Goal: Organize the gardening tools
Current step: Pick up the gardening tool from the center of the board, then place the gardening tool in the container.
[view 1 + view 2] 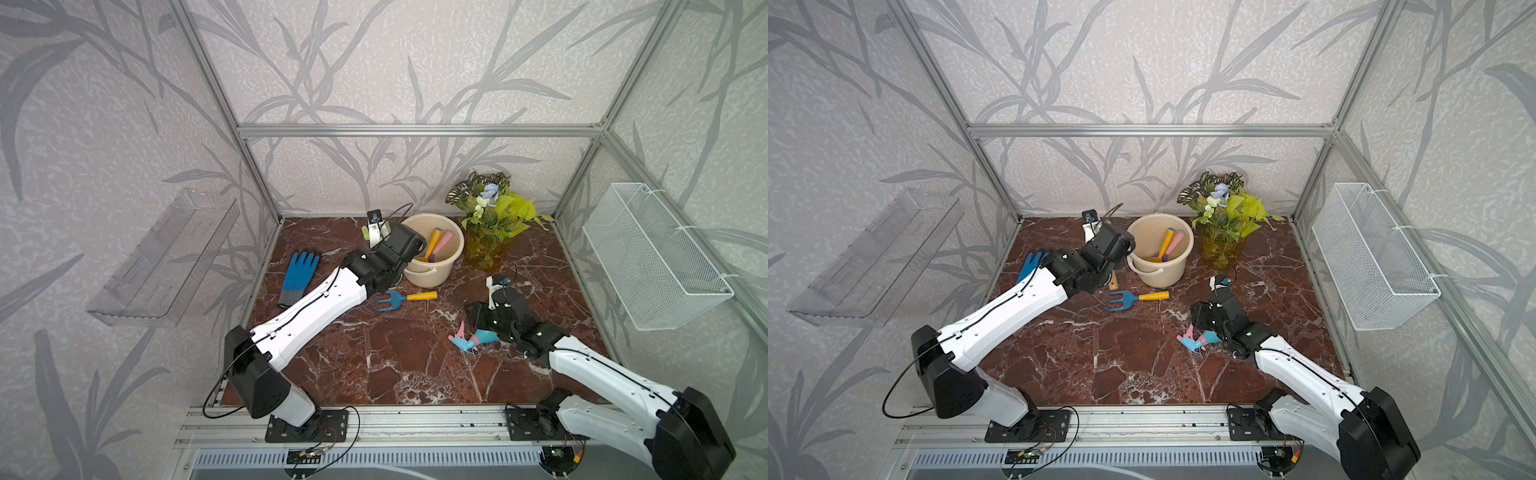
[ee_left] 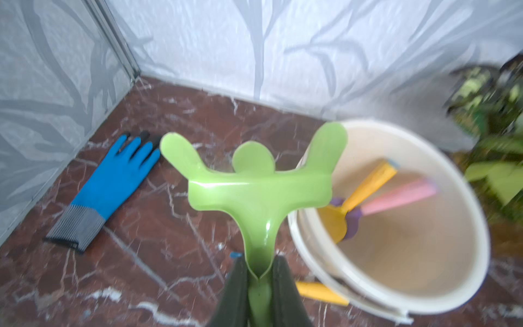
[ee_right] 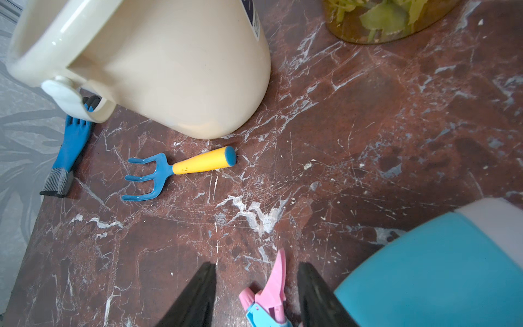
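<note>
While the yellow shovel (image 1: 433,241) and purple scoop (image 1: 444,243) stood in the bucket (image 1: 428,276), three tools were not yet stowed.
In both top views, the blue fork (image 1: 405,298) and spray bottle (image 1: 478,338) lay on the table (image 1: 415,365). Left wrist: the left gripper (image 2: 259,271) was clamped on the green rake (image 2: 254,195), poised beside the bucket's rim. Right wrist: the right gripper (image 3: 257,266) stood partly open astride the bottle's pink trigger (image 3: 278,271), holding nothing; the bucket's sticker (image 3: 254,19) bore print too small to read.
</note>
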`<state>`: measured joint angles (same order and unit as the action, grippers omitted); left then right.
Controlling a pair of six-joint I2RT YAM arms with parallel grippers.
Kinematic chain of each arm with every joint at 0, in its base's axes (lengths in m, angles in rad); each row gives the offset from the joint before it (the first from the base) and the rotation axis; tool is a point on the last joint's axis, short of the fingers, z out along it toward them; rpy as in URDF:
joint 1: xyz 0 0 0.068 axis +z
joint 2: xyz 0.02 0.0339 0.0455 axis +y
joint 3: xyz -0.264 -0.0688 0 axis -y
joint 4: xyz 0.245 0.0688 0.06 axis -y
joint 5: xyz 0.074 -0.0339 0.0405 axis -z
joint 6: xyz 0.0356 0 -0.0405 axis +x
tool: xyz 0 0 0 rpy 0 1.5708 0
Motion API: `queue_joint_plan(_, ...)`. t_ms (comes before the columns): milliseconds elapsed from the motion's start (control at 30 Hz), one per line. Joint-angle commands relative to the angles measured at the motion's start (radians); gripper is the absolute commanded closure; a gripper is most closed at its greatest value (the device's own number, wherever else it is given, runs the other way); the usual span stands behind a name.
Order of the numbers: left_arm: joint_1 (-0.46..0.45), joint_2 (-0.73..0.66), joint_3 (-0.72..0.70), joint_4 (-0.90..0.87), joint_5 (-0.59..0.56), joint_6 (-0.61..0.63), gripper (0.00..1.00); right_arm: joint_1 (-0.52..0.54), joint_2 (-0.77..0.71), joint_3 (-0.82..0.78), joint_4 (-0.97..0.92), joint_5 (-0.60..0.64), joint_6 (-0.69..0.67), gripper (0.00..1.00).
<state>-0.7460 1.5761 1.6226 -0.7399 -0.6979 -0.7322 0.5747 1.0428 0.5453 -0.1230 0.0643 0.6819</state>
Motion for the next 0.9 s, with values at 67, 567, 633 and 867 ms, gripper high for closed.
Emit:
queue_joint_plan(67,0.007,0.147,0.162,0.173,-0.117,0.142,1.00,0.000,-0.042,0.038,-0.046,-0.002,-0.018,0.49)
queue_joint_plan(567,0.017,0.398,0.139,0.713,-0.070,0.341,0.96,0.000,-0.118,0.052,-0.119,0.031,-0.045,0.48)
queue_joint_plan(633,0.020,0.424,0.137,0.723,-0.059,0.333,0.96,0.000,-0.122,0.057,-0.131,0.034,-0.048,0.48)
queue_joint_plan(867,0.019,0.471,0.088,0.734,-0.056,0.283,0.96,0.000,-0.123,0.063,-0.136,0.047,-0.057,0.48)
